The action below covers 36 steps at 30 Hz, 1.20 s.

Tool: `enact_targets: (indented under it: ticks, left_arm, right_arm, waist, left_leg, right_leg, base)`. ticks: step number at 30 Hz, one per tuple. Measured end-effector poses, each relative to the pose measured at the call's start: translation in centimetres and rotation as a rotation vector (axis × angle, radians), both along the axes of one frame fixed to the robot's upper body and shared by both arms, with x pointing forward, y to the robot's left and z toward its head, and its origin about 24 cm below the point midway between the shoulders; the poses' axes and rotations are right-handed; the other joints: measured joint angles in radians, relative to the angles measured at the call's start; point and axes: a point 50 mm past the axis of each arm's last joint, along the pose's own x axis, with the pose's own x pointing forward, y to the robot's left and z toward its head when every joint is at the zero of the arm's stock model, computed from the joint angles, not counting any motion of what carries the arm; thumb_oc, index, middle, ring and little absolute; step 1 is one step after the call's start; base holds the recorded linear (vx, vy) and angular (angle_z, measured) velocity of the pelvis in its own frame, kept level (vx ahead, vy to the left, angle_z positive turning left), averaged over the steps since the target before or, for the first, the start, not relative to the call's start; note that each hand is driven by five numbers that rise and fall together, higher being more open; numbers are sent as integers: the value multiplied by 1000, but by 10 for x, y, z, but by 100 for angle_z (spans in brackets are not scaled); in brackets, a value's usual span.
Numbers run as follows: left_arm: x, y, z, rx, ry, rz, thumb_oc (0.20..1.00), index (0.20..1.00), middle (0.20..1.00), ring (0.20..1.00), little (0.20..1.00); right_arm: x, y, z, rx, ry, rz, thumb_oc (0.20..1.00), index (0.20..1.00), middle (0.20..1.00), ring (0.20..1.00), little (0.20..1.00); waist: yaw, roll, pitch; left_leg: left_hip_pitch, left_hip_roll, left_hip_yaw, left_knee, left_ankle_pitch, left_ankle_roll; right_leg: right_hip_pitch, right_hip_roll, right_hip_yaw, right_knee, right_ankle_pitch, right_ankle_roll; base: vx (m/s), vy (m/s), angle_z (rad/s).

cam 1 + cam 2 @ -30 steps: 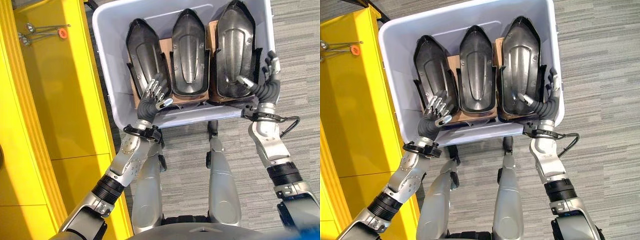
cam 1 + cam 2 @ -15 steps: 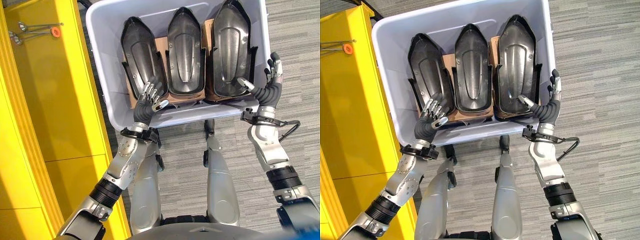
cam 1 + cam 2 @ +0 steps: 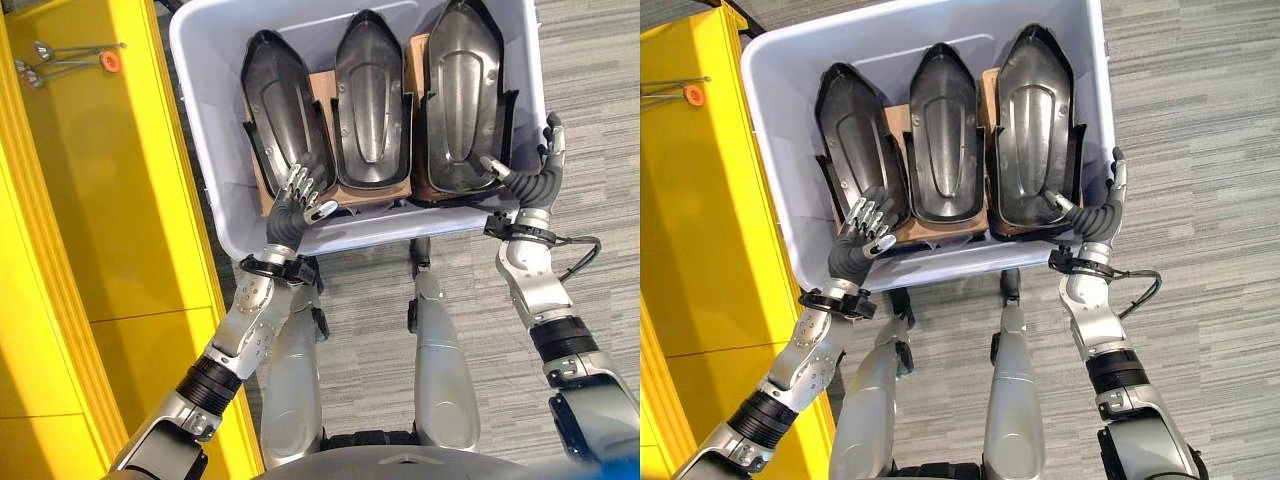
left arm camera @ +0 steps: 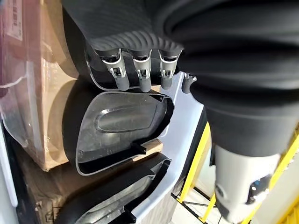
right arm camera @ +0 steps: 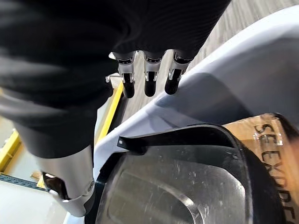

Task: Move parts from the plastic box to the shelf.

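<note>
1. Three black moulded plastic shell parts (image 3: 372, 100) sit upright in the pale grey plastic box (image 3: 210, 150), frame top centre.
2. My left hand (image 3: 296, 205) and right hand (image 3: 528, 180): both spread, empty.
3. Tip: grip the rightmost part by both edges, lift straight up.

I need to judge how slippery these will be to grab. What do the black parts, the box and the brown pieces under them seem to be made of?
The black parts look like moulded plastic with a semi-gloss finish: smooth curves, soft highlights, thin edges. The box seems pale grey plastic, smooth and matte, with rounded walls. The brown pieces look like cardboard, dull and flat-edged.
</note>
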Motion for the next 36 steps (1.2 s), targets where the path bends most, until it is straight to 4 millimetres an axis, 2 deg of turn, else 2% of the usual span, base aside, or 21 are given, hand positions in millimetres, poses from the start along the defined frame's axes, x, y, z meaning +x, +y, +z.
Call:
enact_targets:
  ticks: [9,13,20,24,36]
  left_arm:
    - [0,-2,0,2,-1,-8,1000,1000,1000,1000,1000]
    - [0,-2,0,2,-1,-8,1000,1000,1000,1000,1000]
    - [0,-3,0,3,0,-14,1000,1000,1000,1000,1000]
    - [0,-4,0,4,-1,-18,1000,1000,1000,1000,1000]
    - [0,-4,2,-4,-15,-21,1000,1000,1000,1000,1000]
  right_arm:
    - [14,-7,-6,-42,75,-52,1000,1000,1000,1000,1000]
    - [14,-7,-6,-44,78,-49,1000,1000,1000,1000,1000]
    - [14,-9,-10,-45,97,-57,1000,1000,1000,1000,1000]
    - [20,-13,-19,-54,152,-82,1000,1000,1000,1000,1000]
    - [34,-16,-17,-14,194,-102,1000,1000,1000,1000,1000]
  waist:
    - [25,2,1]
    - [33,4,2]
    - [36,5,3]
    - [39,7,2]
    - [42,20,8]
  left_leg:
    - [-3,-2,1,0,1,0]
    - [-6,-2,3,-1,1,0]
    - [-6,-2,2,-1,1,0]
    - [-9,-6,2,-1,1,0]
    - [-20,-13,-2,-1,3,2]
  right_leg:
    - [-5,-2,1,3,0,0]
    - [-11,-2,2,5,-1,0]
    - [-12,-2,3,6,-1,0]
    - [-14,-4,3,6,-1,0]
    - [-21,-6,2,7,-1,0]
  base:
    - [0,0,0]
    - [0,0,0]
    - [0,0,0]
    - [0,0,0]
    - [0,0,0]
